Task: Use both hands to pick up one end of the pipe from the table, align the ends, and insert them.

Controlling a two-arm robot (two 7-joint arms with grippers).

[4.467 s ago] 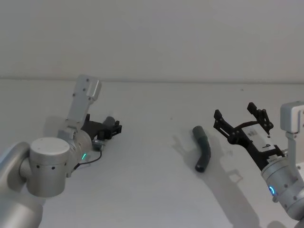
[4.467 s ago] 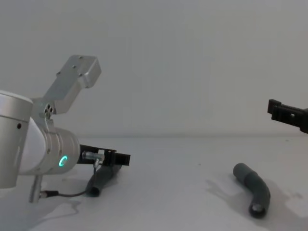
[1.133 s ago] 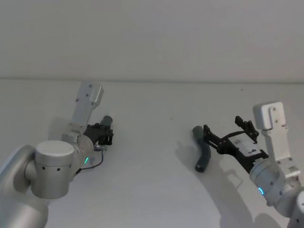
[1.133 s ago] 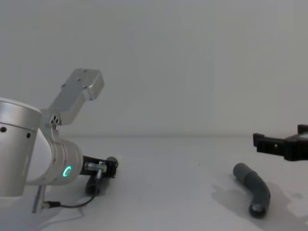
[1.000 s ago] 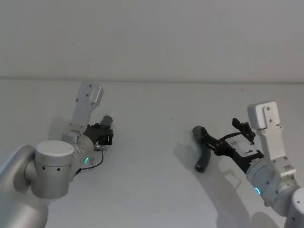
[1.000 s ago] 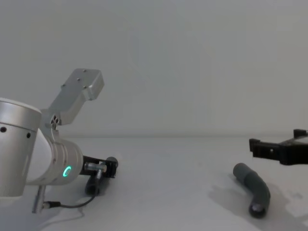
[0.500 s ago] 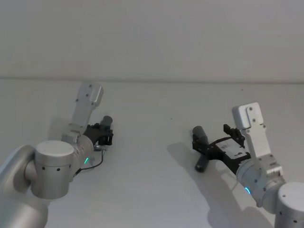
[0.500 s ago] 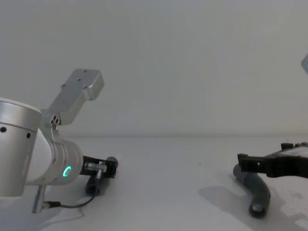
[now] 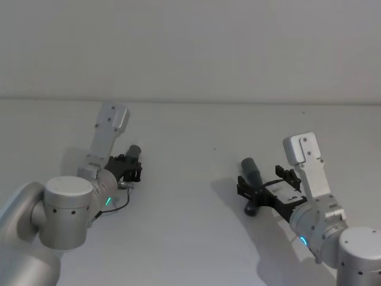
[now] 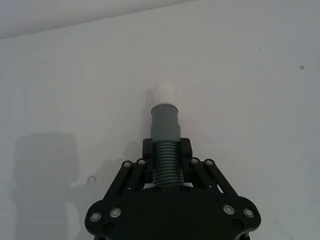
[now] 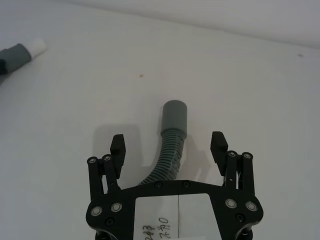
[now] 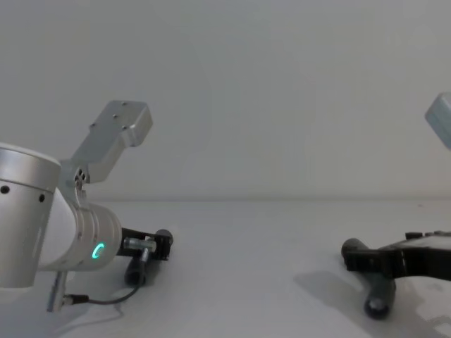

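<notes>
While both arms reach forward low over the table (image 9: 190,244), the items stand as listed.

Left arm: extended over the table's left half, silver wrist (image 12: 77,239) close to level, green ring light (image 12: 96,251) lit, silver bracket (image 12: 116,127) angled upward. Left gripper (image 10: 166,152): fingers closed onto the left pipe piece (image 10: 165,167), clamping its ribbed section just behind the left collar (image 10: 165,120).

Left pipe piece: dark grey corrugated tube. Its smooth, lighter grey collar projects beyond the fingertips and ends in a short white spigot (image 10: 164,92). Location: left half of the table, about midway between the near and far edges, spigot end pointing toward the far edge. The rear of the tube droops toward the surface in the chest view; whether it touches the table cannot be told.

Right arm: comes in over the table's near right part, angled forward and inward, gripper lowered close to the surface. Right gripper (image 11: 169,146): fingers (image 11: 117,147) spread wide, one on each side of the right pipe piece (image 11: 167,162), with a gap on both sides.

Right pipe piece: dark grey, bent, ribbed body, with the plain grey right collar (image 11: 174,117) lying beyond the fingertips. The near end shows a dark open bore in the chest view. Location: flat on the table, right of centre, well apart from the left pipe piece.
</notes>
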